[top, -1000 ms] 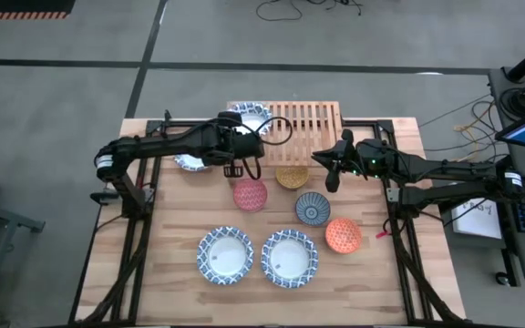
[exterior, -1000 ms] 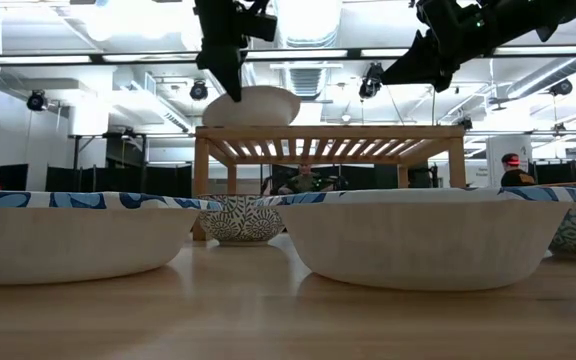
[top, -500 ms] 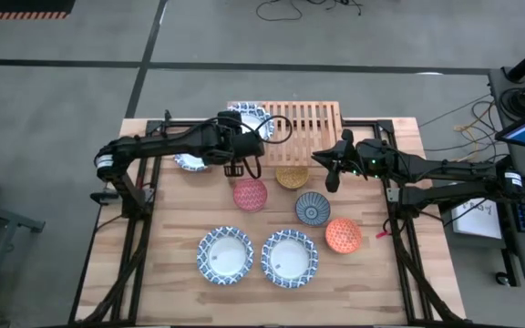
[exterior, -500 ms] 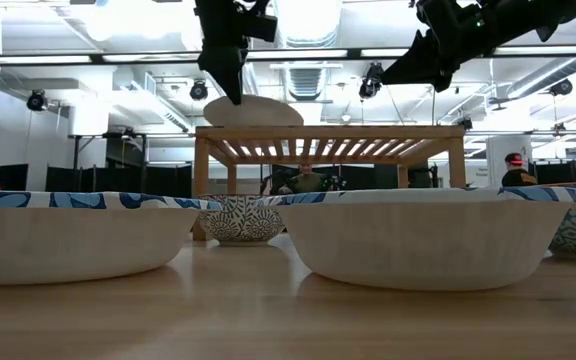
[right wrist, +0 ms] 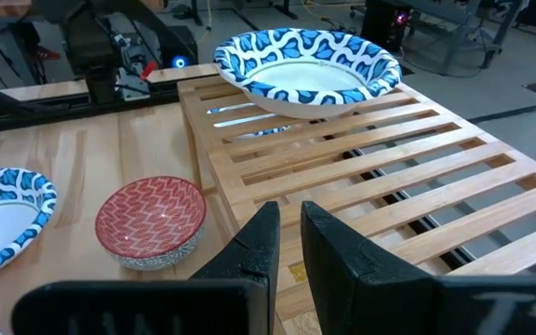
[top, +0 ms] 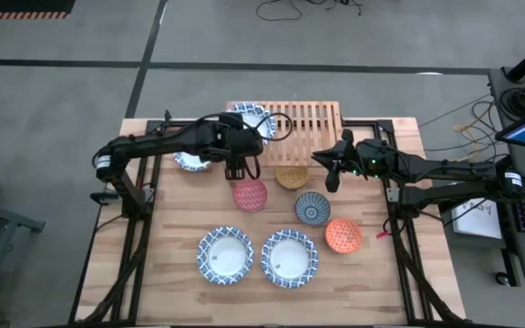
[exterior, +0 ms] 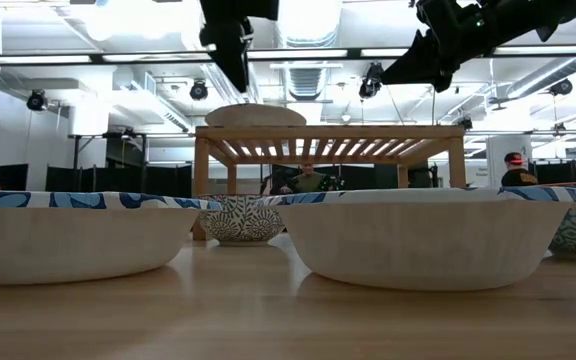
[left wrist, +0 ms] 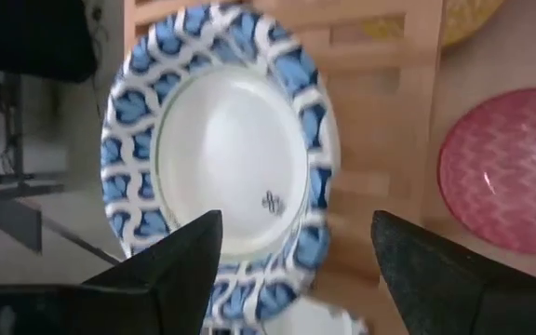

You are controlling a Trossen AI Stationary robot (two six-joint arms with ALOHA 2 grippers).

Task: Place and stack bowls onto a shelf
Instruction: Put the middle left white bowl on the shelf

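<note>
Plank tabletop (top: 180, 237) carries shelf (top: 313, 123) at the far edge. Left gripper (top: 236, 169) hangs fingers spread wide, empty, just in front of shelf's left end, where a patterned bowl (right wrist: 307, 70) sits on the slats. Right gripper (top: 333, 173) hovers beside the mustard bowl (top: 292, 177), fingers nearly together, empty.

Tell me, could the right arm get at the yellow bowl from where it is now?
Probably yes. The right gripper hangs just beside the yellow bowl, which sits on the table in front of the shelf. Only the shelf's front edge lies between them, and the left gripper is off on the bowl's other side.
</note>
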